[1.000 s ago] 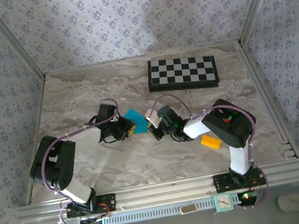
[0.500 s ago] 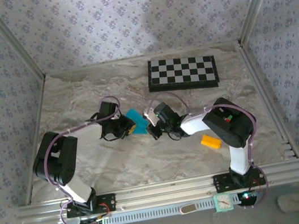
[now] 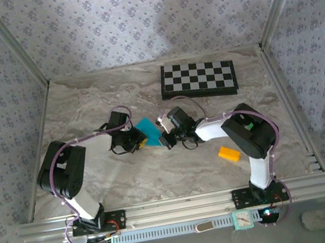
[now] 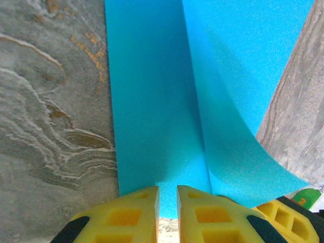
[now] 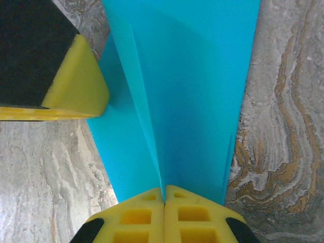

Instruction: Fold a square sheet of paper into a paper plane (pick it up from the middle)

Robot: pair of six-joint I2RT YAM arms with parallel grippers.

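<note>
The right gripper (image 5: 164, 195) is squeezed fully closed, its two yellow tips touching. A raised crease in the blue paper (image 5: 197, 76) runs straight into the seam between them, so it looks to be pinching that ridge, probably to sharpen the fold.

Facing it, the left gripper (image 4: 168, 198) has its jaws a thin slit apart, tips down at the opposite edge of the paper. One of its fingers (image 5: 76, 76) sits on the sheet's border. I'd guess it is there to hold the paper down while the other arm works the crease, though I can't tell whether it grips anything.

The paper is folded narrower, with one flap curling up off the surface. It lies about the middle of the table (image 3: 129, 183), between the two grippers. The chessboard (image 3: 198, 79) sits at the far edge, well apart. A small yellow block (image 3: 229, 153) rests nearer the near right corner, clear of the work.

The plane is far from finished, I'd say.
</note>
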